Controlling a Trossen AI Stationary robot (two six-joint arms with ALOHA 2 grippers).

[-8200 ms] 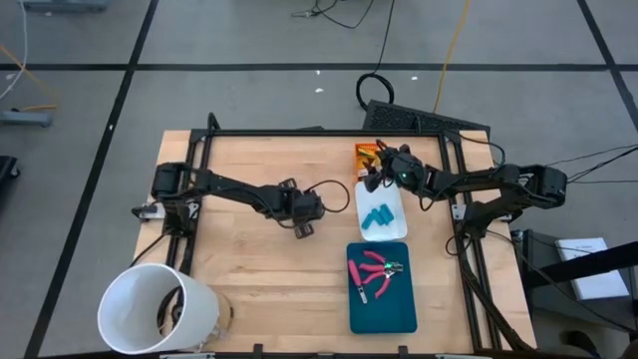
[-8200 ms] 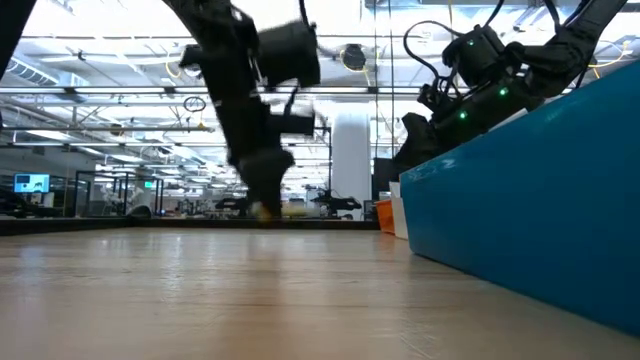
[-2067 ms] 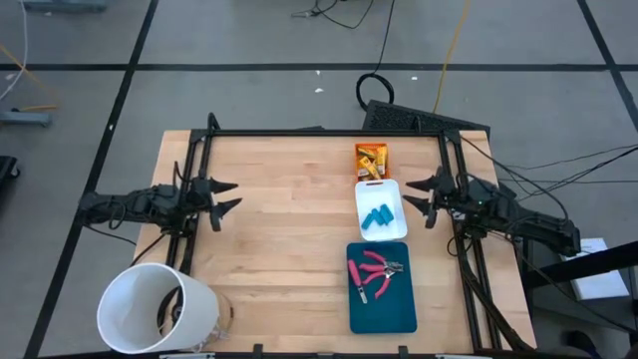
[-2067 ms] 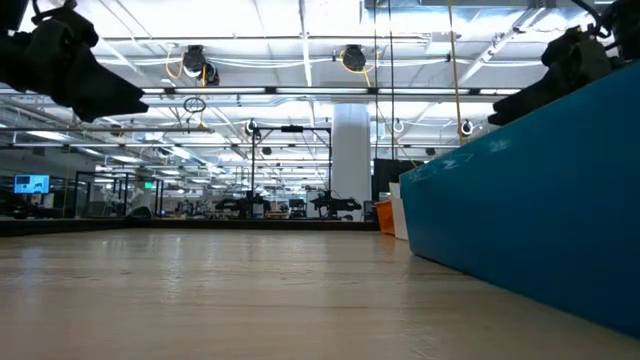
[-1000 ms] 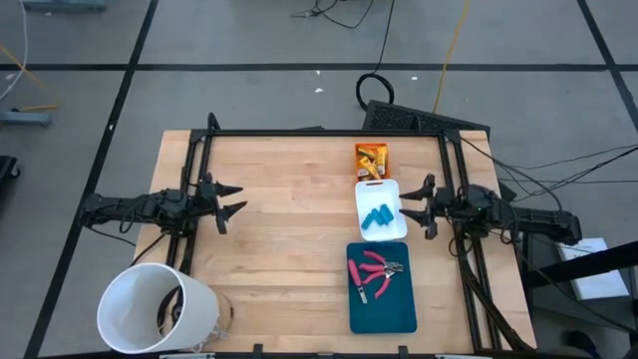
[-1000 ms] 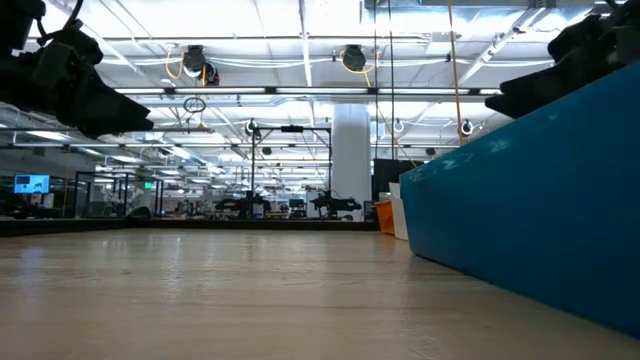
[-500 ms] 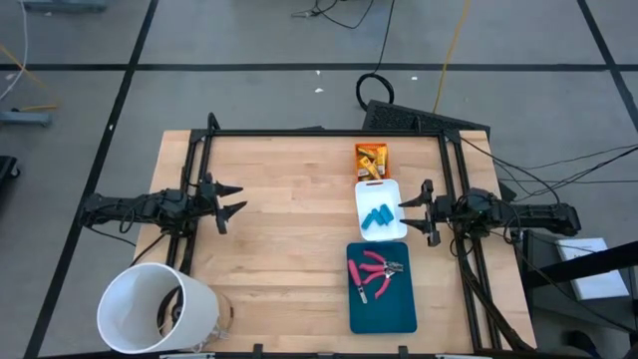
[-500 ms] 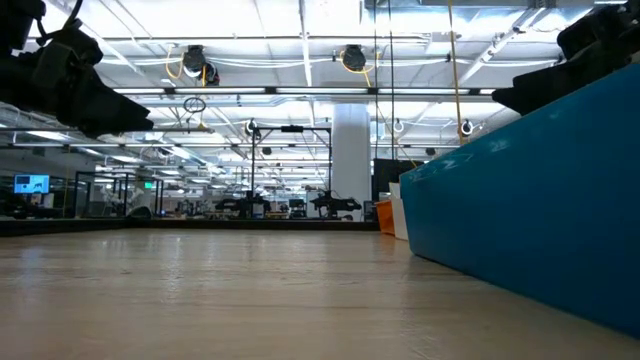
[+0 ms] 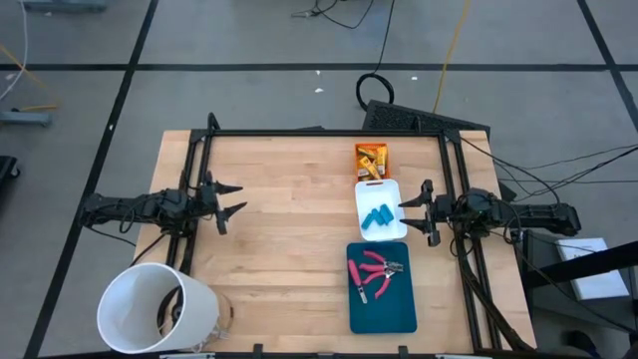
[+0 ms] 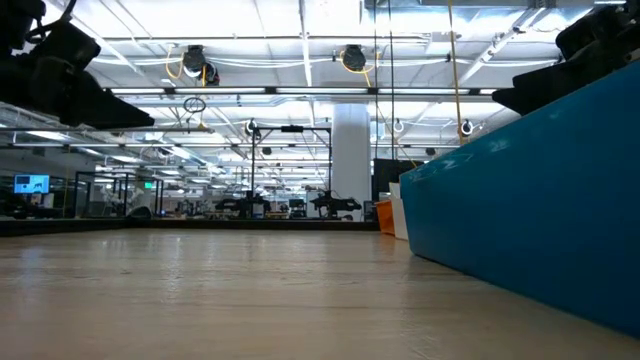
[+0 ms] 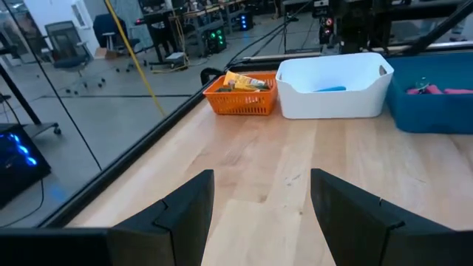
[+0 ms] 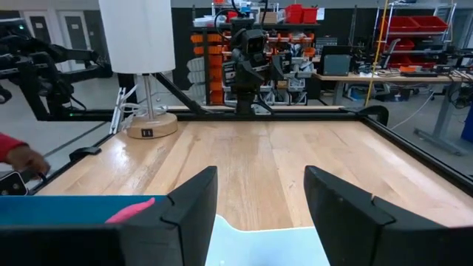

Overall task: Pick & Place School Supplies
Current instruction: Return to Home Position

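Note:
In the high view the pink-red handled tools (image 9: 374,271) lie in the teal tray (image 9: 383,309). The light-blue pieces (image 9: 377,215) lie in the white tray (image 9: 367,194). The yellow-orange pieces (image 9: 371,157) sit in the orange tray (image 9: 359,166). My right gripper (image 9: 417,211) hovers open just right of the white tray, its fingers pointing toward the table's left (image 12: 259,214). My left gripper (image 9: 227,199) hovers open over the table's left edge, pointing at the trays (image 11: 262,222). Neither touches anything.
A big white lamp (image 9: 159,309) stands on the table's near left corner. The middle of the wooden table (image 9: 289,229) lies bare between the two grippers. A black frame (image 9: 299,131) runs along the table's edges. A person's hand (image 12: 22,157) shows at the right wrist view's edge.
My right arm has settled into a straighter line along the table's right edge, with its gripper pulling back from over the trays to beside the white tray. Both grippers have stayed open, and the supplies lie where they were.

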